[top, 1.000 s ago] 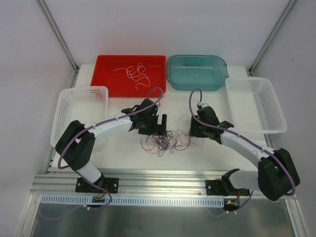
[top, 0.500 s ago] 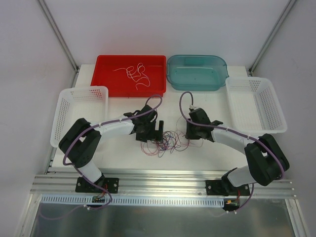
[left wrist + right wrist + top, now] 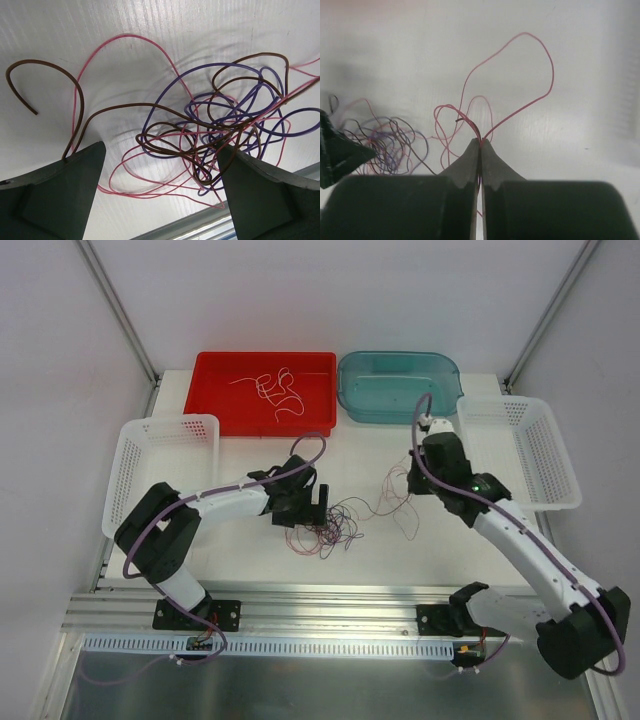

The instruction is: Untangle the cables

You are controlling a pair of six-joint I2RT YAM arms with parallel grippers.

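A tangle of thin purple, pink and dark cables lies on the white table between the arms. My left gripper is open and low over the tangle, its jaws on either side of the loops. My right gripper is raised to the right of the tangle and shut on a red-pink cable, which loops out from between the fingertips. Thin strands trail from the right gripper back to the tangle. A white cable lies in the red tray.
A teal bin stands at the back, right of the red tray. A white mesh basket stands at the left and another at the right. The table's metal front rail runs below the tangle.
My right gripper has risen and moved right and back, drawing red-pink strands out of the tangle. My left gripper has stayed low over the tangle.
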